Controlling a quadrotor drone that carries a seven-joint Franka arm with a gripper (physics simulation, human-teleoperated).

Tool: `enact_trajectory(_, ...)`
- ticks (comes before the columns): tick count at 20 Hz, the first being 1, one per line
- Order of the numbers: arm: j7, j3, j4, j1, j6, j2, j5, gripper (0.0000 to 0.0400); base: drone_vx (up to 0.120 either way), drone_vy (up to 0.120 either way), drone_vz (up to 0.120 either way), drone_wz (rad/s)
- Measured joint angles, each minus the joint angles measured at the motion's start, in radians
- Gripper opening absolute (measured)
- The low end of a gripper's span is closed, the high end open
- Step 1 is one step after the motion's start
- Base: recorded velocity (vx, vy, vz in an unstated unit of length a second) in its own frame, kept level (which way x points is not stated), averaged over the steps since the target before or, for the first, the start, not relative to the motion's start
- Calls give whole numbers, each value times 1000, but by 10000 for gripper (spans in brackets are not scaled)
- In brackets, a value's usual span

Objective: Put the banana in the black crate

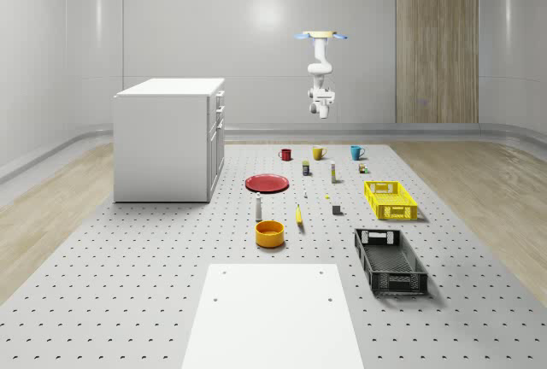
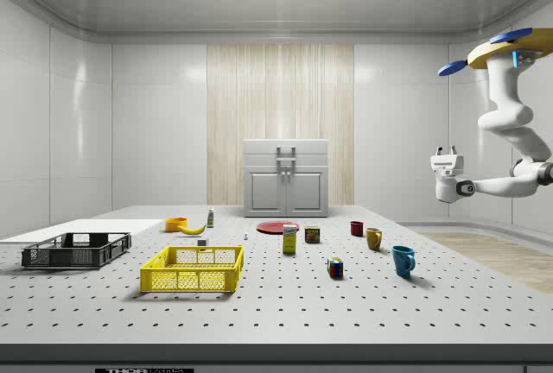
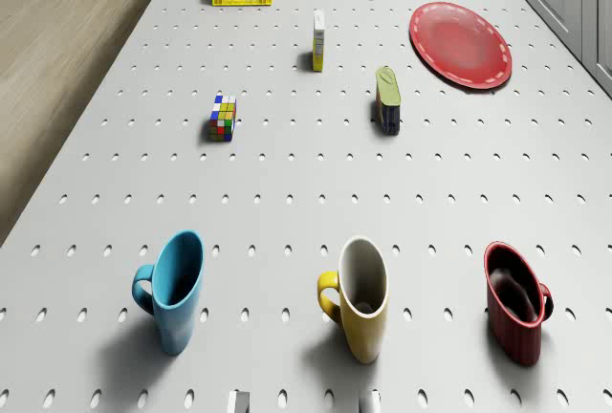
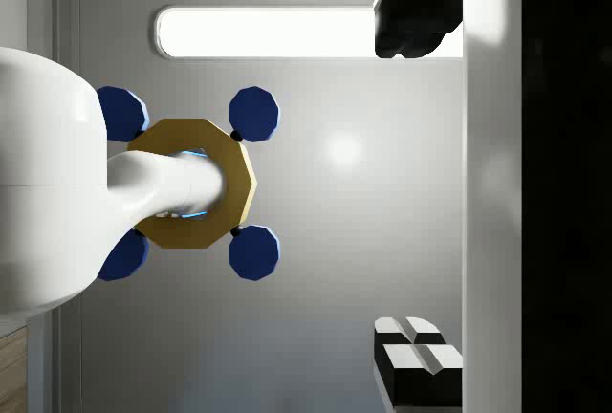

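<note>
The yellow banana [image 1: 299,215] lies on the perforated table [image 1: 171,258] next to an orange bowl [image 1: 269,233]; in the side view the banana [image 2: 192,229] rests just right of that bowl. The black crate [image 1: 389,260] sits empty near the table's front right, and at the side view's left as the black crate [image 2: 76,249]. The drone [image 1: 321,36] hovers high over the table's far end, by the row of mugs. My gripper [image 1: 321,113] hangs beneath it, far from banana and crate. It points upward, gripper [image 2: 447,152], open and empty. The wrist view looks up at the drone [image 4: 191,184].
A yellow crate [image 1: 391,200] stands behind the black one. Red [image 3: 516,303], yellow [image 3: 361,296] and blue [image 3: 174,289] mugs line the far end, with a red plate [image 3: 460,44], puzzle cube [image 3: 223,118] and small boxes nearby. A white cabinet [image 1: 169,138] stands left; a white sheet [image 1: 273,313] lies in front.
</note>
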Motion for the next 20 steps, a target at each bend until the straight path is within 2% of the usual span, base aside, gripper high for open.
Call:
enact_trajectory(4, -1, 1, 85, -2, -69, 13, 1, 400, 0, 0, 0, 0)
enact_trajectory(6, -2, 1, 128, -3, -98, 25, 1, 400, 0, -80, 0, 0)
enact_trajectory(10, -2, 2, 206, -4, -145, 53, 2, 400, 120, -120, 0, 0)
enact_trajectory(15, -2, 3, 266, -5, -178, 76, 2, 400, 120, -120, 0, 0)
enact_trajectory(20, -3, 3, 289, -6, -189, 84, 2, 400, 120, -120, 0, 0)
